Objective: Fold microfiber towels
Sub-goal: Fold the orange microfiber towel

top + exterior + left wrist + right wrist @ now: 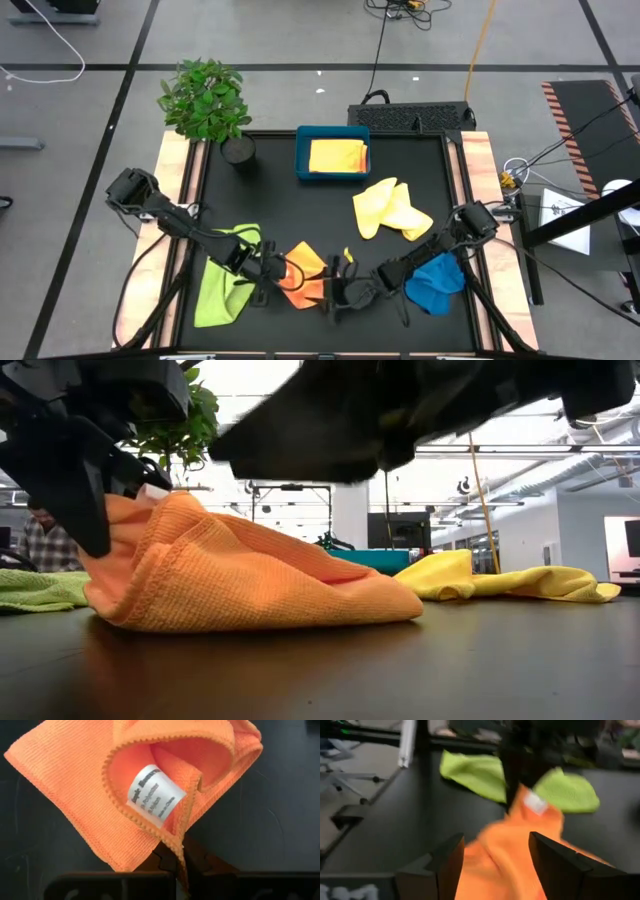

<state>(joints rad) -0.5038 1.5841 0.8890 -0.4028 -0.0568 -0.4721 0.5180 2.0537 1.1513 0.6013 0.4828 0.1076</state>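
The orange towel (305,270) lies crumpled near the table's front edge, between both grippers. My left gripper (268,268) is shut on its left side, which stands raised (150,530). My right gripper (495,865) is open, its fingers spread just above the towel's right part and clear of it in the low view. The lime green towel (225,285) lies at the front left and the blue towel (437,283) at the front right. The pale yellow towel (390,210) lies right of centre. A golden yellow towel (338,155) rests in the teal tray (300,150). My left gripper pinches the orange towel's hemmed edge (172,845) between its two fingers, where two stretches of hem run together just below the white label (152,795). The fingers slant down from the table's left. The held part is raised; the rest (300,605) lies on the table.
A potted plant (205,100) stands at the far left corner. The tray sits at the far middle. A person (40,545) shows beyond the table in the low view. Bare dark tabletop (290,215) lies in the middle.
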